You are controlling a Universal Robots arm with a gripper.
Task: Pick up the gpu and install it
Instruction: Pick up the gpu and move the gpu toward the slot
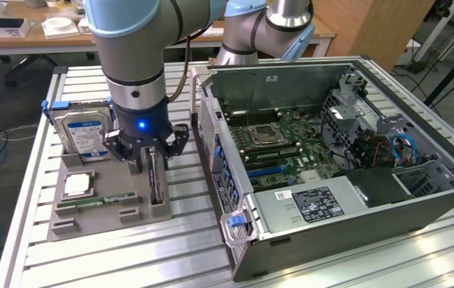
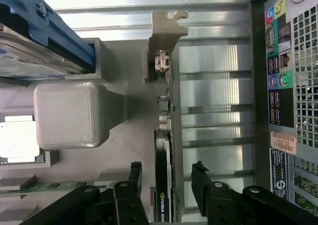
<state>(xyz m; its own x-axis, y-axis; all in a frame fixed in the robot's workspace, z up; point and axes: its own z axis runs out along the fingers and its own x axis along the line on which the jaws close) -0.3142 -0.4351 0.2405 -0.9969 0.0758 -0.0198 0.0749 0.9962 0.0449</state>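
Arm (image 1: pixel 135 54): thick silver-grey tubular links with light blue joint caps (image 1: pixel 123 15). A thin black cable (image 1: pixel 185 72) runs beside the lower link. The wrist section is black, with a small glowing blue light (image 1: pixel 140 125). Gripper (image 1: pixel 151 157): black, with two jointed linkage fingers (image 2: pixel 203 178), round grey screws (image 2: pixel 215 185) at the pivots and narrow tips.

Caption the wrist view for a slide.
Open gripper straddles the gpu, standing on edge in the grey holder beside the computer case.
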